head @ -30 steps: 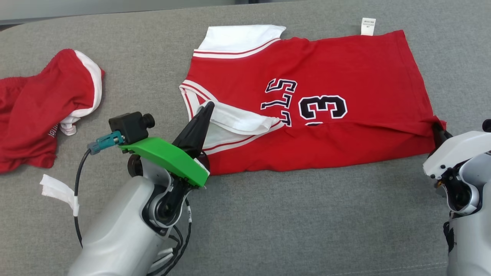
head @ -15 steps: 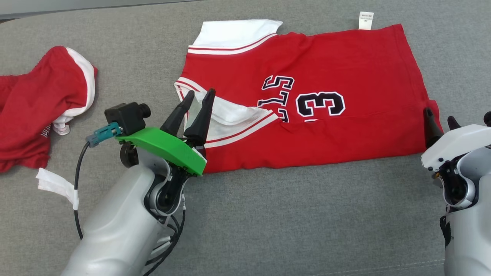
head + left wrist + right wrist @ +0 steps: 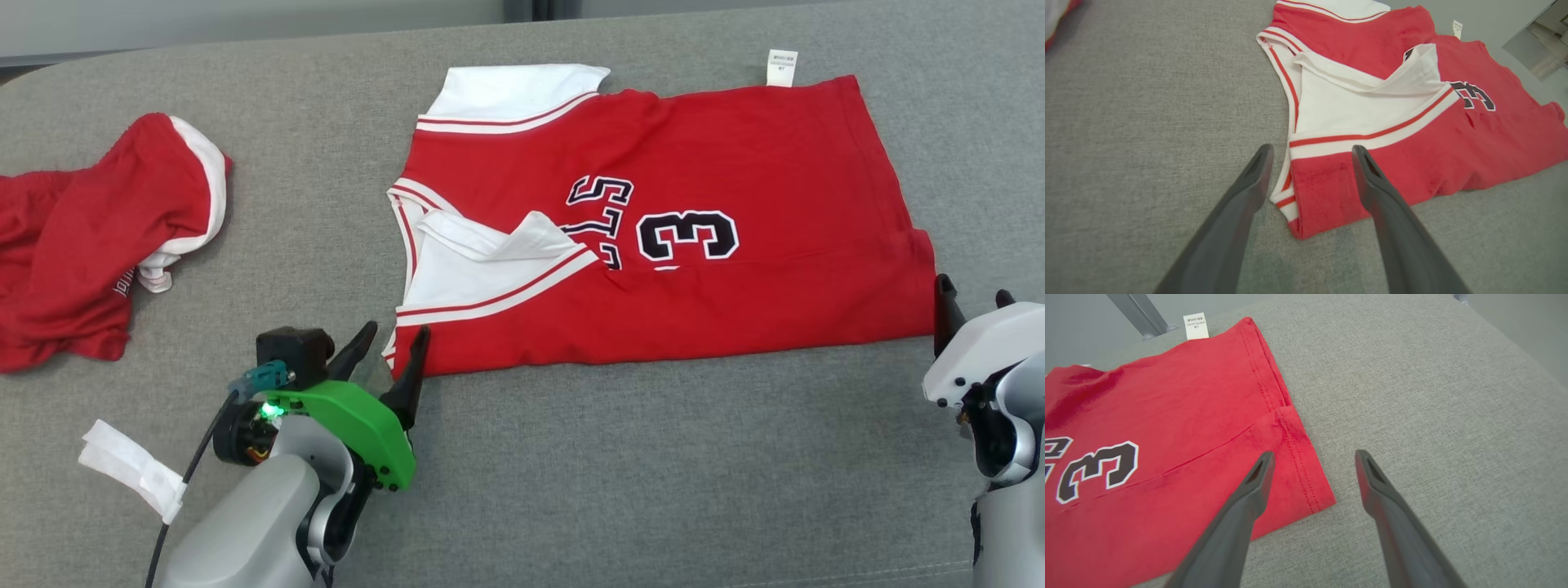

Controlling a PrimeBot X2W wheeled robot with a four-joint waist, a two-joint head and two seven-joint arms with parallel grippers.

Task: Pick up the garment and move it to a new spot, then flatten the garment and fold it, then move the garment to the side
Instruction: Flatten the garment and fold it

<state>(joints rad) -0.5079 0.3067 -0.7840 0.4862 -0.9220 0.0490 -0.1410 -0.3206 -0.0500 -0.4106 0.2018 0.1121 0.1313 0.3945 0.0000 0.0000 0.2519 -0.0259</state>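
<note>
Head view: you are looking at a grey cushion (image 3: 620, 457) on which the red jersey (image 3: 735, 163) is lying folded lengthwise at centre. A second red garment (image 3: 82, 237) is lying crumpled at left. Your left gripper (image 3: 397, 329) and right gripper (image 3: 971, 287) are standing spread apart, holding nothing, at the jersey's near corners.

L tool (image 3: 1311, 149) spread wide | framing jersey (image 3: 1404, 134) corner | grey fabric (image 3: 1147, 122)

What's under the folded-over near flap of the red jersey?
More jersey: the flap cuts off the black lettering beside the 3. Print beneath it is covered.
</note>
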